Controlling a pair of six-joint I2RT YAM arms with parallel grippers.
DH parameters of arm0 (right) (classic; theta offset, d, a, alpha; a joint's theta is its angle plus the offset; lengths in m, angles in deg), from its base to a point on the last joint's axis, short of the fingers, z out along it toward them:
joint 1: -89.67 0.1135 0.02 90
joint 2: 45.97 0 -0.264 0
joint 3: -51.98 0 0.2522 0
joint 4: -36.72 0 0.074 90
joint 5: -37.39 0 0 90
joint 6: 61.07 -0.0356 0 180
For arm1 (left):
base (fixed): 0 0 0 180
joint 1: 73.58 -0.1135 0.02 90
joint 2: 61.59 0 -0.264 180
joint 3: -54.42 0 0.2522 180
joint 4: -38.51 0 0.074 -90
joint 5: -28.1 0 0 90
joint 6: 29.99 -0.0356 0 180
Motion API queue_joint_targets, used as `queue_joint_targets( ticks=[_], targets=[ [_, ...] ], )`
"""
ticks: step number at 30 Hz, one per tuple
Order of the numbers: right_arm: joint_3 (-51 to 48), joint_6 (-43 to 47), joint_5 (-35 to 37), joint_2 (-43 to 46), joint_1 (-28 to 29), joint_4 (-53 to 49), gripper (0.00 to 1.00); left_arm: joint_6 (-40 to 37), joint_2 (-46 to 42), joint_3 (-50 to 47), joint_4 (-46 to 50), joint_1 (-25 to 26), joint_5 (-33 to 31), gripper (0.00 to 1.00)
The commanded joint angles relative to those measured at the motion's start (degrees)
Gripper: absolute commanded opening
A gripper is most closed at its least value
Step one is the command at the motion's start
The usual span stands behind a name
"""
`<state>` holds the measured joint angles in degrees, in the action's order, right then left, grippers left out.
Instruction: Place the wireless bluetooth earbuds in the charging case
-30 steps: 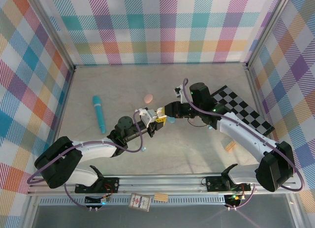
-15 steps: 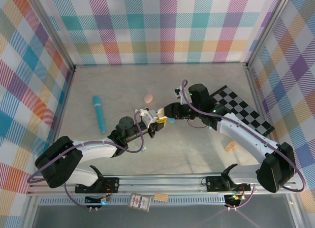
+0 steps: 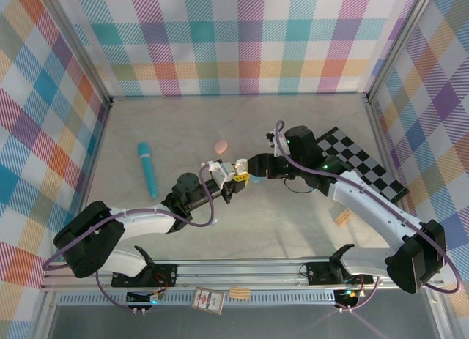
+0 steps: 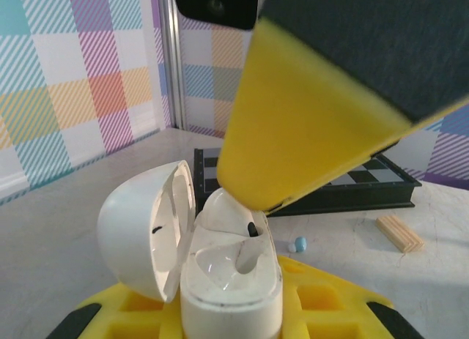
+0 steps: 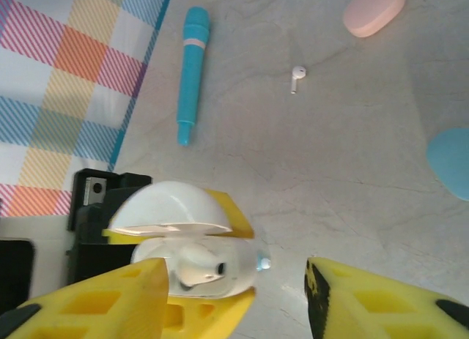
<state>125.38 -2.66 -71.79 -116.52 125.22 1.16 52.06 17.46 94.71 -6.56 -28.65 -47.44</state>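
Observation:
My left gripper [image 4: 231,313] is shut on the white charging case [image 4: 231,277], held upright with its lid [image 4: 143,236] swung open to the left. A white earbud [image 4: 231,214] sits in the far slot; the near slot [image 4: 245,260] is empty. My right gripper [image 5: 236,288] stands open around the case, its yellow fingers [image 4: 308,119] just above the seated earbud and off it. From above, the two grippers meet at mid-table [image 3: 238,172]. Another white earbud [image 5: 297,77] lies on the table. A tiny teal and white piece [image 4: 297,244] lies beyond the case.
A long teal cylinder [image 3: 148,168] lies to the left, a pink oval case [image 3: 221,146] behind the grippers, a blue oval case [image 5: 451,163] under the right arm. A black checkerboard [image 3: 363,167] and a small wooden block [image 3: 342,217] sit on the right.
My right gripper's jaws have spread apart and its arm has shifted slightly right, leaving the white earbud in the case. The left gripper has kept still with the case.

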Motion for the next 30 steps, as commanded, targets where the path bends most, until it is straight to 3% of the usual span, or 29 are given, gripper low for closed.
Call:
queue_joint_targets(
  ticks=[1,6,12,22,30],
  targets=[
    [1.77,1.93,1.51,1.37,-0.04,-1.80,0.58,-0.27,0.29,1.59,-3.74,0.60,0.75,0.00],
    [-2.39,1.06,6.78,6.09,0.00,2.08,0.68,-0.76,-0.31,-0.64,-4.97,0.02,-2.82,0.00],
    [-4.53,1.01,14.85,6.52,-0.13,1.56,0.71,0.13,-3.88,-4.20,-5.32,-4.45,-4.19,0.00],
    [4.93,3.79,15.93,-11.26,1.64,-1.07,0.70,3.01,-18.23,-7.22,5.45,-19.46,-3.89,0.00],
    [15.81,6.31,18.29,-26.84,6.72,0.62,0.70,7.36,-23.96,-3.12,16.73,-27.72,-7.68,0.00]
  ],
)
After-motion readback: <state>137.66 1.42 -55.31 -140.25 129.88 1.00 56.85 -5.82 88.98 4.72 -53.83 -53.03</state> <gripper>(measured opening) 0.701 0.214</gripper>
